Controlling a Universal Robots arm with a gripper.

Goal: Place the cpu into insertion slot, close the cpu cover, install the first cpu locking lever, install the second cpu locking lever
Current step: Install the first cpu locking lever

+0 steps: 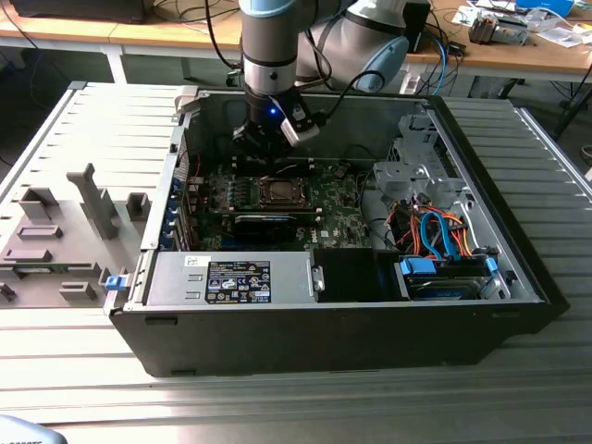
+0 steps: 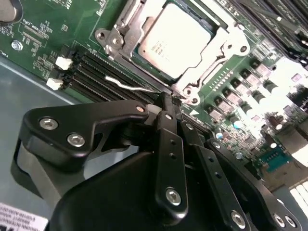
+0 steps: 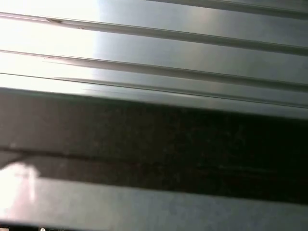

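The pale silver cpu (image 2: 175, 38) lies flat in the insertion slot (image 1: 277, 192) on the green board inside the open computer case. The cpu cover (image 2: 118, 41), a metal frame with an open window, lies down around the cpu. A thin silver locking lever (image 2: 126, 85) runs along the socket's edge, over the memory slots, up to my fingertips. In the second wrist view my gripper (image 2: 167, 102) has its black fingers (image 2: 169, 139) pressed together, tips at the socket's near edge. In the exterior view the gripper (image 1: 266, 148) hangs just behind the socket.
A long black card (image 1: 264, 222) sits in front of the socket, and a grey labelled box (image 1: 231, 277) stands by the case's front wall. Orange and blue cables (image 1: 435, 231) fill the exterior view's right. A grey fixture (image 1: 65, 231) lies outside on the ribbed table (image 3: 154, 62).
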